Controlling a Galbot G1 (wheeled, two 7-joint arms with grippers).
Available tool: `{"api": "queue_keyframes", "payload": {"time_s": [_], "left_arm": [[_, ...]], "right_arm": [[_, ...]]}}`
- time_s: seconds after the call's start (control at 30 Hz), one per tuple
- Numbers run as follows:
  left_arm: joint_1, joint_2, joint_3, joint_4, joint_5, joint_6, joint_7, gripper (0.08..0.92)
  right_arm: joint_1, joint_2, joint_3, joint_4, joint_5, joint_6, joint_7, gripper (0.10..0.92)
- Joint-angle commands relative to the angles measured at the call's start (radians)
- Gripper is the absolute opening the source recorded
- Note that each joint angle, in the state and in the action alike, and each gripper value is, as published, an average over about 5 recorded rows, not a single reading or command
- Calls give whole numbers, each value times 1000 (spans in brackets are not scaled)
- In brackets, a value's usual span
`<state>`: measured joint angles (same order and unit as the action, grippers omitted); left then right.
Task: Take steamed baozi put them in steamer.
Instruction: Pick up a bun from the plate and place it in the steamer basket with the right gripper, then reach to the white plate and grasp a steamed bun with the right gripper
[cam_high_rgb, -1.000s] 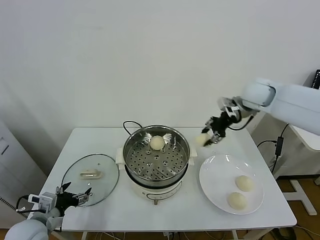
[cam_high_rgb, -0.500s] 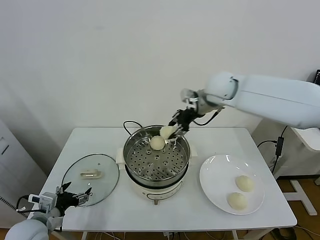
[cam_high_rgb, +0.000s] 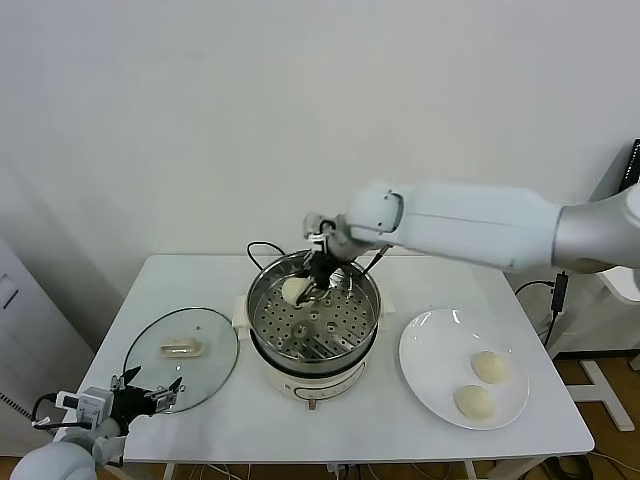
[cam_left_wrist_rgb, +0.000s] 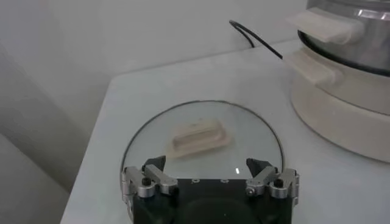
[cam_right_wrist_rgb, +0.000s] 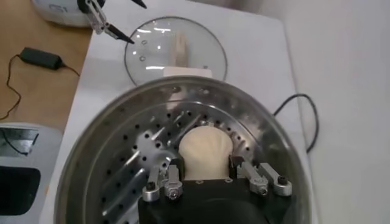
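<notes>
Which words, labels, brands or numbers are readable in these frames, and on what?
None can be read.
Steamer: no brand or marking visible on its steel pot or white base.
Glass lid: white handle shows a moulded relief, no legible letters.
Plate and baozi: plain.
Right tool and left tool: no readable markings.

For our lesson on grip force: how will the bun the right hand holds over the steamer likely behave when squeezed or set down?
The bun looks smooth and doughy, so it probably dents under a firm squeeze by the right hand. Being round, it may roll slightly on the steamer tray. It seems light for its size.
</notes>
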<state>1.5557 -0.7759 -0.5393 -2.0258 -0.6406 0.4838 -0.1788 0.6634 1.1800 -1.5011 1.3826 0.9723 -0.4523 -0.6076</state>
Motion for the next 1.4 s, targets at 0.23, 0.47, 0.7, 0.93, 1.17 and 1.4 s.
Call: {"api": "queue_keyframes", "payload": {"time_s": [0.23,0.47,0.7,0.93,1.17,1.4], "left_arm": [[8,-3,-5,2,1,-4,1,823],[3,-3,-5,5,1,-3,1,823],[2,-1,-7,5,-1,-3,0,823],[1,-1,-10,2,-2,-3,0,823],[4,-2,-12,-9,-2,0,-1,823],[9,-4,-15,-17,-2,2,-2,823]], "right_arm": [[-101,77,11,-39,-1,-45,86,450],[-101,85,20,-49,6,-56,80,559],[-38,35,37,-33,17,-59,33,756],[189,-164,-20,21,-22,0,-188,821],[323,-409,-168,22,-238,175,-483,823],[250,-595,-201,47,-446,295,-599,823]]}}
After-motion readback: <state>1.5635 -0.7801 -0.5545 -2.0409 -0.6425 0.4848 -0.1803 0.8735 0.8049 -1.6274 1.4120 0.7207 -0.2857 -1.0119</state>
